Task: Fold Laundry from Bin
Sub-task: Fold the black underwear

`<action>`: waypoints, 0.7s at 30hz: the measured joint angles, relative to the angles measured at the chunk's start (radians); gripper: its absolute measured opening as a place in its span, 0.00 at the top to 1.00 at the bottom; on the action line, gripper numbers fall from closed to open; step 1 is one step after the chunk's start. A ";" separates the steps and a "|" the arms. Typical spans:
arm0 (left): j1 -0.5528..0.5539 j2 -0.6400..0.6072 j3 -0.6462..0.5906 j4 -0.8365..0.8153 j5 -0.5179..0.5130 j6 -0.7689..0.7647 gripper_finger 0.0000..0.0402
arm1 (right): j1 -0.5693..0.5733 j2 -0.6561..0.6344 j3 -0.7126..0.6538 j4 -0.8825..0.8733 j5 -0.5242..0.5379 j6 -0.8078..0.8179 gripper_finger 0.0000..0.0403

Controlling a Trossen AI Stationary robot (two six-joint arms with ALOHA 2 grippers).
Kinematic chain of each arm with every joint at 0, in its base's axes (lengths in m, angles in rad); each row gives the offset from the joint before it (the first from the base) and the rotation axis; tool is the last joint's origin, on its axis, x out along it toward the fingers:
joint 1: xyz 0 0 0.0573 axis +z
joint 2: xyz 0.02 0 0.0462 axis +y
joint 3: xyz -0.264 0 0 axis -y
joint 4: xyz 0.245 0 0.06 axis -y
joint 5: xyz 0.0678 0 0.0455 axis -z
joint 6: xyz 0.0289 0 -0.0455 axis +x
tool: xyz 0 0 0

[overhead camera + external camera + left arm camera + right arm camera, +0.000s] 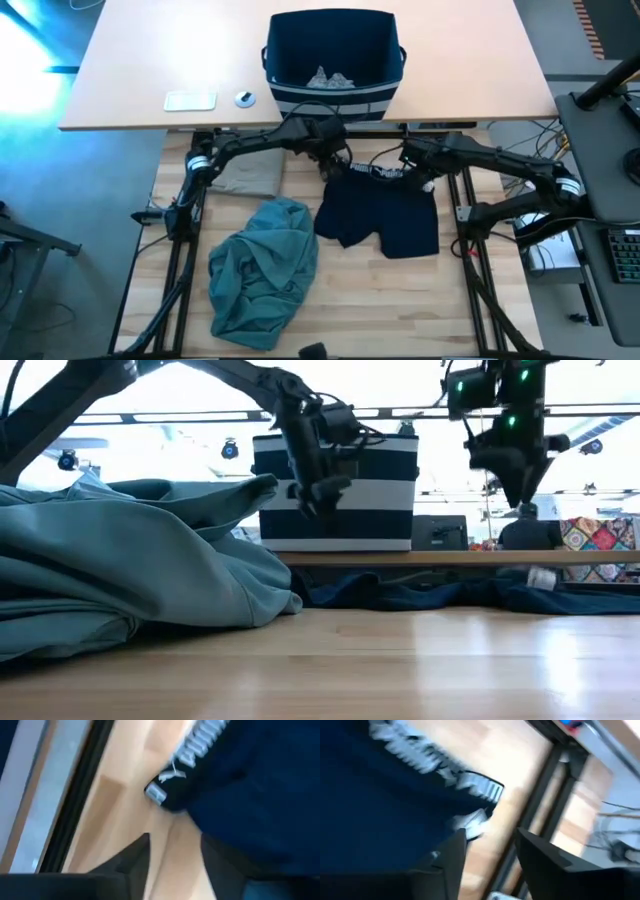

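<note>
A navy garment (385, 215) with white lettering on its waistband (200, 745) lies spread flat on the wooden table. My left gripper (335, 165) hangs open just above the waistband's left corner. My right gripper (420, 175) hangs open above the waistband's right corner (480, 785). Neither touches the cloth. A large teal-green garment (265, 265) lies crumpled at the near left, and a beige one (250, 175) lies under my left arm. The navy striped bin (335, 95) stands on the far tabletop with small grey pieces (330, 78) in it.
A small white flat device (190, 100) and a small round object (245, 98) lie on the far tabletop, left of the bin. Black frame rails (470, 260) run along both sides of the wooden table. Bare wood shows at the near right (400, 310).
</note>
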 joint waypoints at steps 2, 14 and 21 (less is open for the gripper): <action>-0.013 -0.010 0.032 -0.094 0.010 -0.010 0.51 | 0.059 -0.030 0.003 -0.001 -0.055 0.021 0.53; -0.294 -0.013 -0.205 0.057 0.138 -0.271 0.44 | 0.524 -0.063 -0.345 0.364 -0.319 0.444 0.50; -0.284 -0.015 -0.423 0.245 0.043 -0.416 0.52 | 0.585 -0.042 -0.517 0.499 -0.360 0.538 0.50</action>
